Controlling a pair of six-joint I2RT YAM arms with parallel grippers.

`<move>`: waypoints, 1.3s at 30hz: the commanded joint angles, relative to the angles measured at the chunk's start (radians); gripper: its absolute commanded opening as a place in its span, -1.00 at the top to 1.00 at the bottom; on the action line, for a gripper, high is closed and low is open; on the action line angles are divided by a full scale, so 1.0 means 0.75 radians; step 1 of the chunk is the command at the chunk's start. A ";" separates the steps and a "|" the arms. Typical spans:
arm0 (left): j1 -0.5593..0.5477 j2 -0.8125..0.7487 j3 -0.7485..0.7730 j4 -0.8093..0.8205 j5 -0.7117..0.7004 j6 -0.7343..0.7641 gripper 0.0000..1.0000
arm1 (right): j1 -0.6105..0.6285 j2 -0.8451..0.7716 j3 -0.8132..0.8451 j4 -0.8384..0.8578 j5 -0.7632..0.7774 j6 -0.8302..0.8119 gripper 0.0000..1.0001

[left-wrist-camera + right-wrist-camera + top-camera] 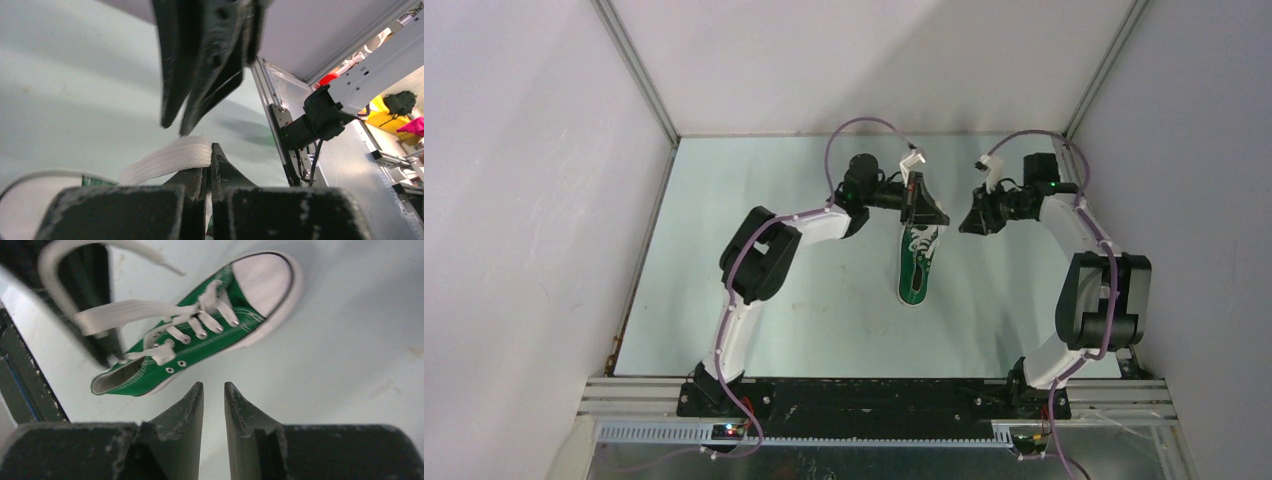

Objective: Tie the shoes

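Robotics lab test cell. Pale tabletop (824,330) boxed on three sides by plain white panels (524,200) set in aluminium rails (637,70); two cabled robot arms (759,260) bolted at the tabletop's near edge, slotted cable duct (854,432) just in front of it. Beyond the tabletop's framing, a cluttered room: black bag (401,102), yellow and pink items.

A sneaker (227,340) of matt green canvas, with a smooth white rubber toe cap (262,277) and small shiny metal eyelets (202,334). Its flat white lace (170,160) shows a ribbed cloth weave. The right gripper (213,390) is matt black plastic, scuffed. The table (350,365) is pale, smooth and faintly stained.
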 commanded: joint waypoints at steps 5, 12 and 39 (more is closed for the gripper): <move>-0.098 -0.006 0.050 -0.006 -0.057 0.050 1.00 | -0.115 -0.092 0.012 -0.088 -0.043 -0.069 0.46; 0.031 -0.060 -0.161 -0.234 -0.216 0.142 1.00 | 0.035 -0.044 0.012 -0.052 0.008 -0.128 0.38; 0.076 -0.055 -0.113 -0.420 -0.317 0.168 0.99 | 0.223 0.403 0.447 -0.326 0.164 -0.598 0.21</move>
